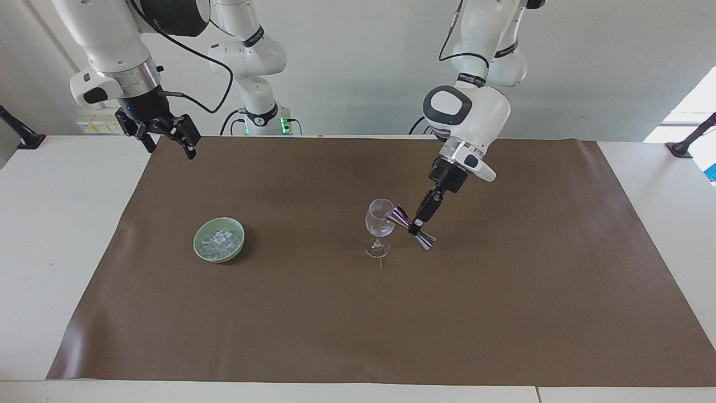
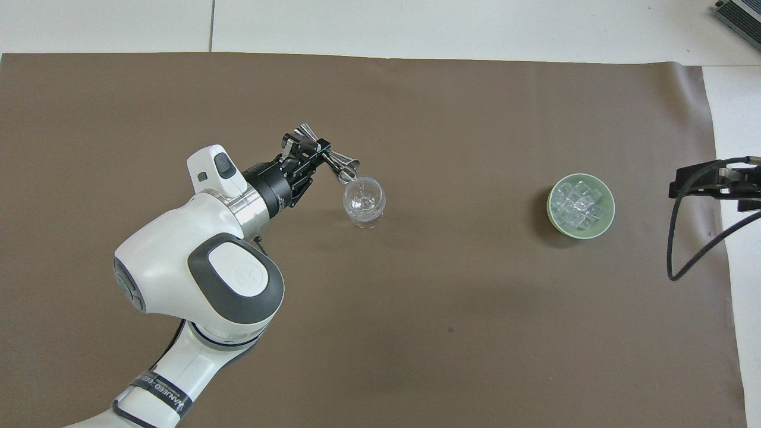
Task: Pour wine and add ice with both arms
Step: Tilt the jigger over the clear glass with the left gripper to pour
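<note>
Ice (image 1: 220, 241) fills the bowl (image 1: 199, 249); left gripper (image 1: 417, 223) clamps jigger (image 1: 413, 226) at glass (image 1: 380, 219) rim, right gripper (image 1: 168, 140) open.

Bright, even light, perhaps from overhead, leaves soft shadows on the brown mat (image 1: 313, 313); focus sharp.

White lettering runs along the black band (image 2: 153, 389) on the left arm, too small to read

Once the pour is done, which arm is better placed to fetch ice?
Probably the right: the right gripper hangs open at the bowl's end of the table, while the left gripper is shut on the jigger tipped at the glass.
</note>
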`<move>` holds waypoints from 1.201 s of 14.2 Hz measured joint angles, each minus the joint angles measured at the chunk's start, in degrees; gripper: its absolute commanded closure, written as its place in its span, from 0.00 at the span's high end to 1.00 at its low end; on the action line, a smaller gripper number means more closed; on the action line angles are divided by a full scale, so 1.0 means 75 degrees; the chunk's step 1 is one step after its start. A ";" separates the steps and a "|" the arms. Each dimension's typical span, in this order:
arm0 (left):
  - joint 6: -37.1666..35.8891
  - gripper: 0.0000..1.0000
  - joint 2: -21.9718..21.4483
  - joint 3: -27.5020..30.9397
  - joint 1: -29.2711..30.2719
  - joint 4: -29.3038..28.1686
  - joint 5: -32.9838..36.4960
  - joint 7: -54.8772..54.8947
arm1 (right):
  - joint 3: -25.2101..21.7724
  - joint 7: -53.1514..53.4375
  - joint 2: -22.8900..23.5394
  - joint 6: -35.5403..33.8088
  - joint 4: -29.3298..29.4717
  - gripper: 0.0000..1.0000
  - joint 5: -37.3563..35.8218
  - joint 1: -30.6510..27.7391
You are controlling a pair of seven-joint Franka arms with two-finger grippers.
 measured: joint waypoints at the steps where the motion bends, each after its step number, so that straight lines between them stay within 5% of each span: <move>1: 0.0006 0.00 0.0000 -0.0002 -0.0001 0.0001 0.0000 0.0171 | 0.0000 0.0000 0.0000 0.0000 0.0000 1.00 0.0000 0.0000; 17: 0.0858 0.00 -0.0008 -0.0014 -0.0482 0.0000 0.0000 0.1842 | 0.0000 0.0000 0.0000 0.0000 0.0000 1.00 0.0000 0.0000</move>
